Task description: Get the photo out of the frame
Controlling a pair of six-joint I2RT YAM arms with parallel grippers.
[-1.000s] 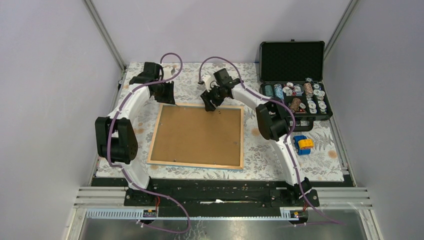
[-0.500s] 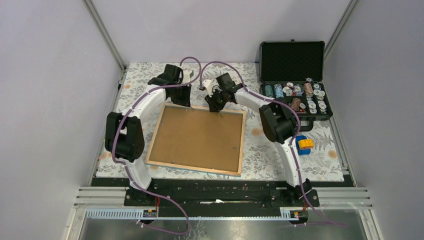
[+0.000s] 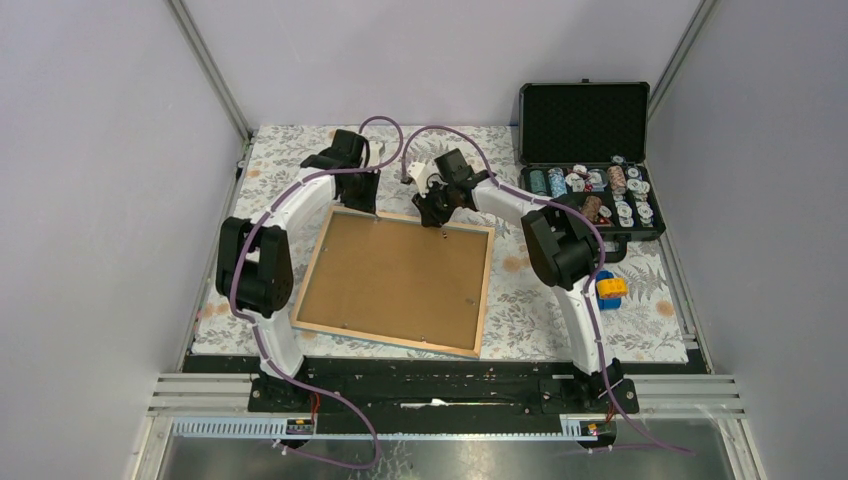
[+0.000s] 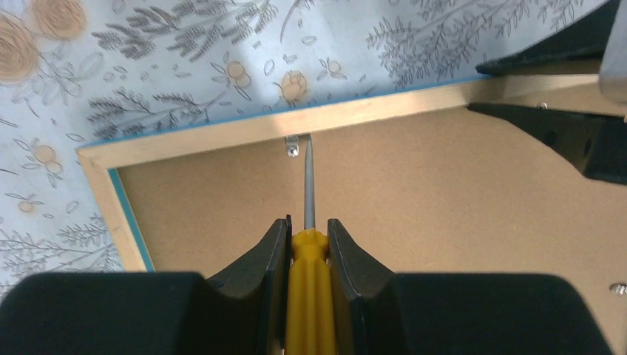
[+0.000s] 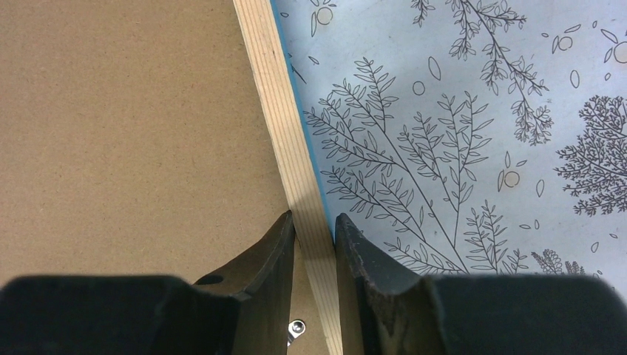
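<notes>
The frame lies face down on the floral cloth, its brown backing board up; the photo is hidden beneath it. My left gripper is at the far left corner, shut on a yellow-handled screwdriver. The screwdriver's steel tip touches a small metal clip by the pale wood rim. My right gripper stands at the middle of the far rail. It is shut on the wooden rim, one finger inside and one outside. Another clip shows under it.
An open black case with several poker chips stands at the back right, close to the right arm. A blue and yellow toy lies right of the frame. The two wrists are close together over the frame's far edge.
The right gripper has closed on the far rail. The left arm swung right to the far left corner with the screwdriver. The frame has turned slightly clockwise and shifted right.
</notes>
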